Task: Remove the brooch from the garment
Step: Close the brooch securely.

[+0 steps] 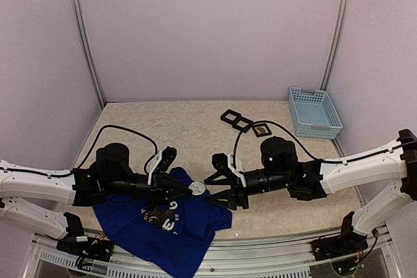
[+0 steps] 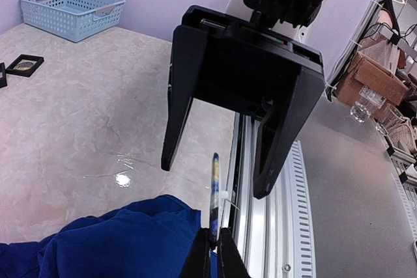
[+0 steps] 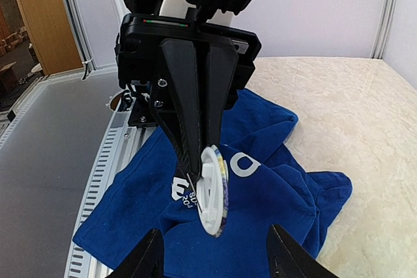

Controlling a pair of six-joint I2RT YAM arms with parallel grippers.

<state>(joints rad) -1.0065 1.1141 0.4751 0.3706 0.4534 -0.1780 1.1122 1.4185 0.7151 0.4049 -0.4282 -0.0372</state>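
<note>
The brooch, a round white disc with a coloured face, is pinched by its edge between the pressed-together fingers of the left gripper. It is held up over the front part of the table, well above the shirt. From the right wrist view the disc hangs tilted at the fingertips, its white back with a small clasp facing the camera and the blue cloth below and behind it. Whether its pin is caught in the cloth cannot be told. The shirt lies crumpled at the near edge of the table under the left arm. Part of its white lettering shows, and one corner hangs over the metal rail. The right gripper faces the left one nose to nose with its two fingers about half open. It holds nothing, and the brooch sits just short of the gap between those fingers. At the far right corner of the table stands a light-blue plastic basket, well apart from both arms, with its latticed floor showing through the open top. Near it, toward the middle of the far side, three small black square frames lie in a slanting row, corner to corner. The frame nearest the basket holds something small and yellowish, too small to name.
</note>
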